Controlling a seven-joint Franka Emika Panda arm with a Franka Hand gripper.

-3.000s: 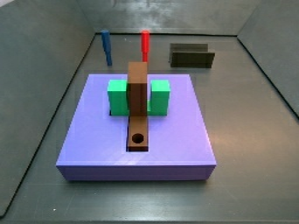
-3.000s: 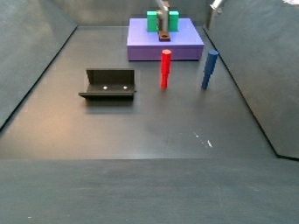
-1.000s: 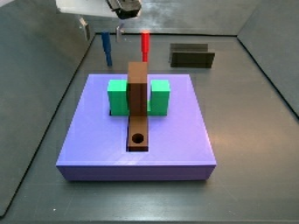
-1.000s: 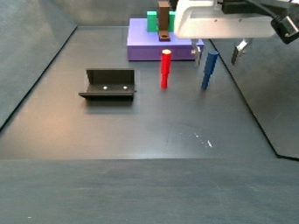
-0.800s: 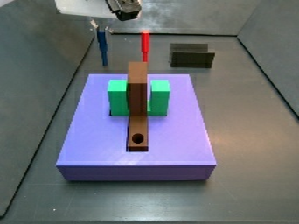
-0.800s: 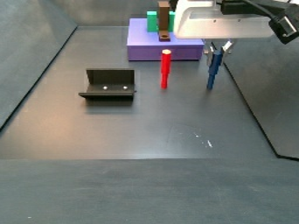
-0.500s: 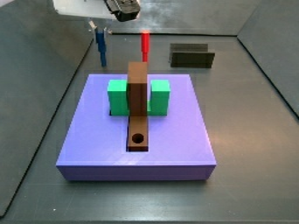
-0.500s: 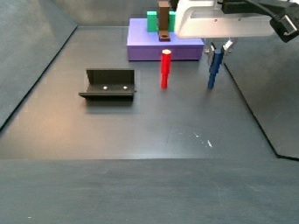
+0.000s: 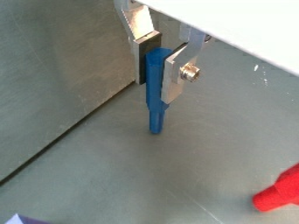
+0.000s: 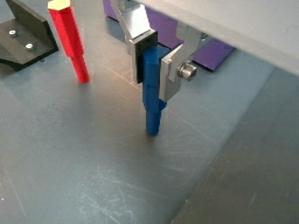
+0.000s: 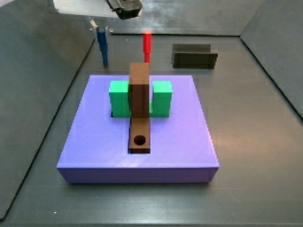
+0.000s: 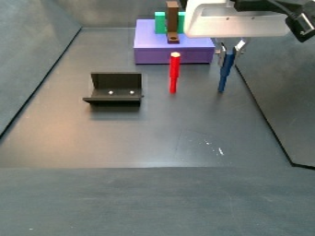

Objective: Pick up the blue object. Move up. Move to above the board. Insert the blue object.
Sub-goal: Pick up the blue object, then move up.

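Note:
The blue object (image 9: 155,96) is a thin blue peg, upright near the floor's side wall. My gripper (image 9: 160,63) is shut on its upper half, the silver fingers (image 10: 174,70) pressing it from both sides in both wrist views. Its lower end is at or just above the floor; I cannot tell which. In both side views the gripper (image 12: 227,48) holds the blue object (image 12: 224,74) (image 11: 104,49) beside the red peg. The brown board (image 11: 140,106), with its round hole (image 11: 140,140) near one end, runs between the green blocks, away from the gripper.
A red peg (image 12: 175,72) (image 10: 70,42) stands close beside the blue one. The dark fixture (image 12: 114,89) (image 11: 194,58) sits on the floor. The purple slab (image 11: 178,146) carries the green blocks (image 11: 120,97) and the board. Grey walls (image 9: 59,79) rise close to the gripper.
A second ago the fingers stood open around the blue peg; they have since shut on it, shifting it slightly. Over the last half second almost nothing has moved.

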